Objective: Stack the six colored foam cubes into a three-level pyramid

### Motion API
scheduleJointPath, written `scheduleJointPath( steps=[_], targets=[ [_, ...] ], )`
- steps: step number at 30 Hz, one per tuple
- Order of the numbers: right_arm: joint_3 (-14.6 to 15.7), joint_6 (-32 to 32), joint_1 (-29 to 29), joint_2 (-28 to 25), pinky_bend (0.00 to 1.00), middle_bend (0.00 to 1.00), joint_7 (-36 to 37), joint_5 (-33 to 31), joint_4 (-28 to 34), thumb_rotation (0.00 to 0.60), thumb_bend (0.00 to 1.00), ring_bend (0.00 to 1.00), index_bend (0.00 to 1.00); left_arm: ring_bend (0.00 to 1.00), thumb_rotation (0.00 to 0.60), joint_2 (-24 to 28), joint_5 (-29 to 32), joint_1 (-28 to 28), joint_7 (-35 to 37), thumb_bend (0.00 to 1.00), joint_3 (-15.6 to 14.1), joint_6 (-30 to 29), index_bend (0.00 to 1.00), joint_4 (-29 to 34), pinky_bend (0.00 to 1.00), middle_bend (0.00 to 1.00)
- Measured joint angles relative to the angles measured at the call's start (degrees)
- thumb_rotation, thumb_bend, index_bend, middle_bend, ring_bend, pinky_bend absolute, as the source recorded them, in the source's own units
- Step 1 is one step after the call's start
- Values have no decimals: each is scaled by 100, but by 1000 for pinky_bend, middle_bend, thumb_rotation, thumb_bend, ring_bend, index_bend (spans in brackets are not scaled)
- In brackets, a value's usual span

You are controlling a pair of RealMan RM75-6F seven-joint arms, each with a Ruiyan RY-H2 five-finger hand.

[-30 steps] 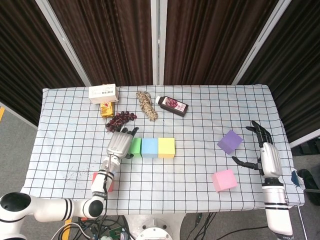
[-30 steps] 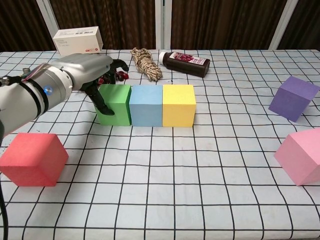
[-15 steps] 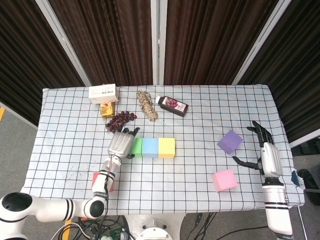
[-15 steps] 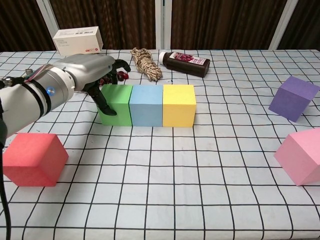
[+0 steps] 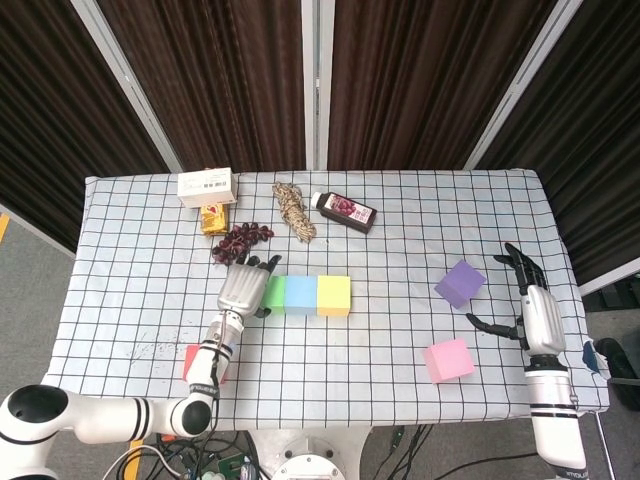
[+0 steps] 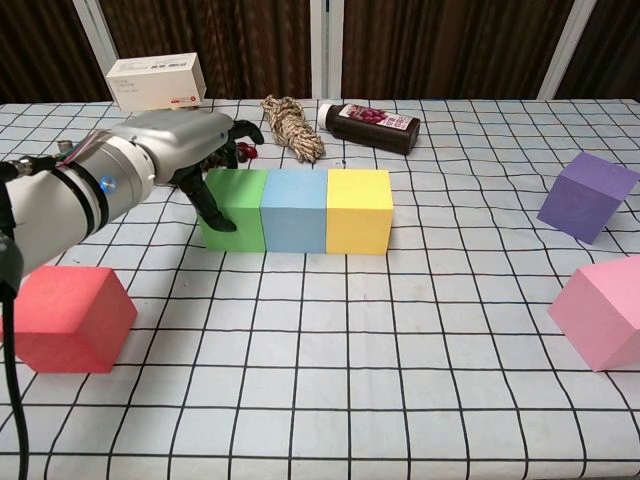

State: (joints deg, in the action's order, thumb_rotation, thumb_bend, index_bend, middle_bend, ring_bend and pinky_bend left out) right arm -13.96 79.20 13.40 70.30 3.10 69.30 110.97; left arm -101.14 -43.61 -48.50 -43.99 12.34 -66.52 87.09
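Resting against the green cube [image 6: 235, 208], the left hand [image 6: 180, 145] drapes spread fingers [image 6: 213, 205] over its 9 o'clock face without gripping; blue cube [image 6: 294, 209] and yellow cube [image 6: 358, 209] adjoin at 3 o'clock. The right hand [image 5: 533, 305] hangs open, empty.

Two robot arms, silvery-white cylindrical segments joined by black rings. Left hand [image 6: 185, 140] with a smooth silver metallic back shell and black jointed fingers [image 6: 214, 205]; same hand [image 5: 243, 285] seen from above as a pale grey plate tipped with dark fingers. Left forearm glossy silver, with a small glowing blue indicator light and a thin strip of red and pale wiring along the wrist band. Black cable trailing beside the left arm at the lower edge. Right hand [image 5: 530, 305] likewise silver-backed with black fingers, mounted on a white wrist with black bands.
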Motion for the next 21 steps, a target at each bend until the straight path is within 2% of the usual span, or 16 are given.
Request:
scheduleJointPath(
  steps=[8, 15, 21],
  targets=[
    [9, -23, 11, 37, 0, 187, -30, -12, -35, 600, 0, 31, 0, 232, 600, -12, -25, 2, 32, 159, -19, 47, 142, -27, 103, 565],
    [9, -25, -4, 23, 0, 185, 3, -11, -34, 600, 0, 31, 0, 231, 600, 24, -131, 25, 153, 139, -33, 87, 125, -6, 102, 360],
    [20, -42, -8, 20, 0, 183, 5, -11, -36, 600, 0, 30, 0, 231, 600, 69, -165, 51, 236, 132, -17, 105, 125, 56, 102, 318]
  ],
)
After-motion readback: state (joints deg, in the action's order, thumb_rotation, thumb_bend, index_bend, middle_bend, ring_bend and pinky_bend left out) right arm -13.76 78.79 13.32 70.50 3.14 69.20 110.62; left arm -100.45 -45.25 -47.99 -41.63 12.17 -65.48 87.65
